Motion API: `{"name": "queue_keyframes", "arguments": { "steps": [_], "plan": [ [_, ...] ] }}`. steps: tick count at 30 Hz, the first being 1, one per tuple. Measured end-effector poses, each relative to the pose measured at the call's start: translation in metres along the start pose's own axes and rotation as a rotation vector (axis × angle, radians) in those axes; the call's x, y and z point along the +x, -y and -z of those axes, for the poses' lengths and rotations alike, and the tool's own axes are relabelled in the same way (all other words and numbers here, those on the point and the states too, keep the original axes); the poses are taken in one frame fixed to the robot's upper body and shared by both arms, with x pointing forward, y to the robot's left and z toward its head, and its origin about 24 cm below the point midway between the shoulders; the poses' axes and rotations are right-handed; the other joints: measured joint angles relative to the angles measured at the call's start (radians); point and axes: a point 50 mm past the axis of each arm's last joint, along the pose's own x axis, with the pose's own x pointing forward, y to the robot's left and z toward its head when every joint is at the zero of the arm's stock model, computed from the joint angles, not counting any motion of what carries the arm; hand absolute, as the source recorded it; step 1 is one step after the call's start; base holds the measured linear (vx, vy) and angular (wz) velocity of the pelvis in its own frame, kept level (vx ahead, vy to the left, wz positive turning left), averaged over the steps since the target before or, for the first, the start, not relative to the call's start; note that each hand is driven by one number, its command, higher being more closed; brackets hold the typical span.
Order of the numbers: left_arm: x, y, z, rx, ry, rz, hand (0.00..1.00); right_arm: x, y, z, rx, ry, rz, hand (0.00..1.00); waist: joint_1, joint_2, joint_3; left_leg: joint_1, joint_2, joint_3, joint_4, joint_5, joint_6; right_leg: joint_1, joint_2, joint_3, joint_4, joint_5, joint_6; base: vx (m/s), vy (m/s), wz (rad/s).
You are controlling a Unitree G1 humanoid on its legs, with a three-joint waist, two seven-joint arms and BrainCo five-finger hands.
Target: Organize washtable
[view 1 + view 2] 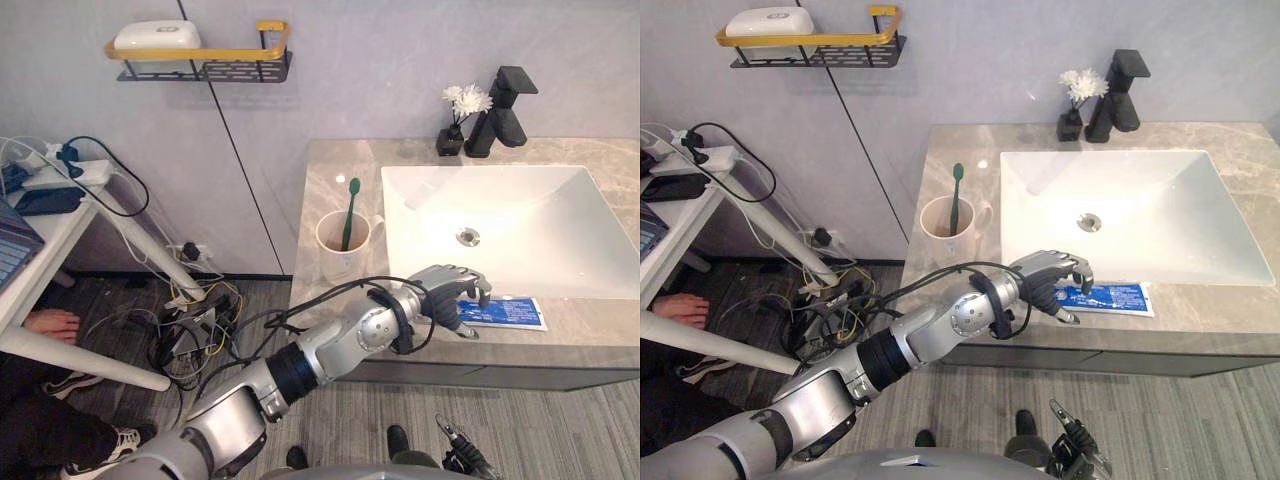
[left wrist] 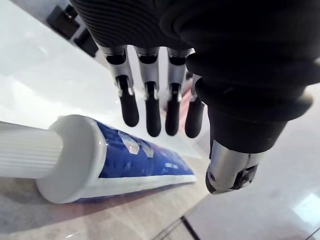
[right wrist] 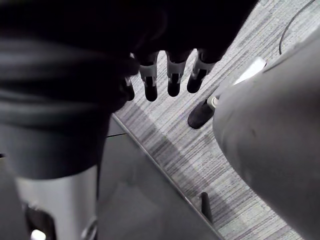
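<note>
A blue-and-white toothpaste tube (image 1: 505, 312) lies flat on the marble counter (image 1: 335, 180), along its front edge before the sink. Its white cap (image 2: 70, 157) points toward my left hand (image 1: 450, 290). That hand hovers just over the cap end, with straight fingers (image 2: 150, 105) and the thumb held apart, open and holding nothing. A beige cup (image 1: 343, 250) with a green toothbrush (image 1: 349, 210) standing in it sits on the counter left of the sink. My right hand (image 3: 170, 80) hangs low over the floor, fingers relaxed and empty.
The white sink (image 1: 560, 190) takes up the counter's right side, with a black faucet (image 1: 505, 110) and a small flower vase (image 1: 458, 120) behind it. A wall shelf (image 1: 200, 55) holds a white soap box (image 1: 157, 35). At left are a desk (image 1: 50, 230), cables and a person's hand (image 1: 50, 322).
</note>
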Motion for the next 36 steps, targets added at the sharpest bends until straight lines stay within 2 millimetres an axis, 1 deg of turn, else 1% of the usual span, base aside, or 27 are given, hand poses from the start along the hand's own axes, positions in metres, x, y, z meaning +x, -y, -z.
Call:
{"name": "queue_keyframes", "arguments": {
  "steps": [4,6,9,12,14,21,22,25,28,36],
  "plan": [
    [0.000,0.005,-0.002,0.005,0.009,0.022,1.00,0.000,0.001,0.000,0.001,0.001,0.011,0.00,-0.004,0.002,0.001,-0.003,0.000,-0.005,0.003,0.000,0.000,0.001,0.000,-0.006,0.000,0.000,0.000,-0.01,0.001,0.04],
    [-0.001,0.010,0.001,0.000,-0.001,0.038,1.00,0.000,0.000,-0.001,0.003,0.004,0.014,0.00,-0.014,0.006,0.004,-0.001,0.000,-0.010,0.003,0.000,0.000,0.007,0.000,-0.011,-0.002,0.000,0.000,-0.01,0.001,0.06],
    [-0.002,0.014,0.008,-0.003,-0.030,0.054,1.00,0.001,0.001,-0.004,0.025,0.012,0.020,0.00,-0.017,0.014,0.006,0.002,0.000,-0.011,0.001,0.000,0.000,0.013,0.001,-0.014,-0.008,0.001,-0.002,0.00,0.000,0.00],
    [-0.002,0.014,0.008,-0.003,-0.028,0.051,1.00,0.001,-0.001,-0.007,0.029,0.019,0.017,0.00,-0.018,0.019,0.017,0.008,0.001,-0.014,-0.004,0.000,-0.001,0.025,0.001,-0.022,-0.021,0.005,-0.005,0.01,-0.003,0.03],
    [-0.002,0.014,0.008,-0.003,-0.021,0.051,1.00,0.001,-0.002,-0.007,0.030,0.020,0.015,0.00,-0.019,0.019,0.019,0.008,0.001,-0.015,-0.011,0.001,-0.003,0.033,0.003,-0.026,-0.045,0.016,-0.007,0.04,-0.009,0.03],
    [-0.002,0.013,0.007,-0.003,-0.013,0.033,1.00,0.002,-0.007,-0.012,0.031,0.031,0.003,0.00,-0.022,0.017,0.027,0.032,0.001,-0.016,-0.031,0.001,-0.004,0.063,0.005,-0.036,-0.072,0.019,-0.008,0.05,-0.003,0.01],
    [-0.002,0.013,0.007,-0.004,-0.013,0.029,0.00,0.003,-0.008,-0.013,0.031,0.034,0.000,0.00,-0.022,0.016,0.029,0.032,0.001,-0.017,-0.032,0.001,-0.004,0.063,0.005,-0.039,-0.072,0.019,-0.008,0.03,0.002,0.04],
    [-0.002,0.012,0.007,-0.004,-0.014,0.024,0.00,0.003,-0.011,-0.015,0.031,0.039,-0.006,0.00,-0.022,0.012,0.032,0.032,0.001,-0.020,-0.032,0.000,-0.004,0.065,0.004,-0.045,-0.072,0.019,-0.008,0.01,0.002,0.03],
    [-0.002,0.011,0.007,-0.004,-0.015,0.012,0.00,0.004,-0.013,-0.017,0.031,0.044,-0.012,0.00,-0.022,0.009,0.053,0.039,0.001,-0.022,-0.032,0.000,-0.004,0.074,0.004,-0.048,-0.073,0.019,-0.008,0.00,0.000,0.00],
    [-0.002,0.009,0.006,-0.001,-0.010,-0.001,0.00,0.003,-0.012,-0.014,0.019,0.036,-0.011,0.00,-0.019,0.011,0.052,0.026,0.001,-0.022,-0.029,0.000,-0.004,0.058,0.003,-0.045,-0.067,0.017,-0.008,0.00,0.000,0.00]
  ]
}}
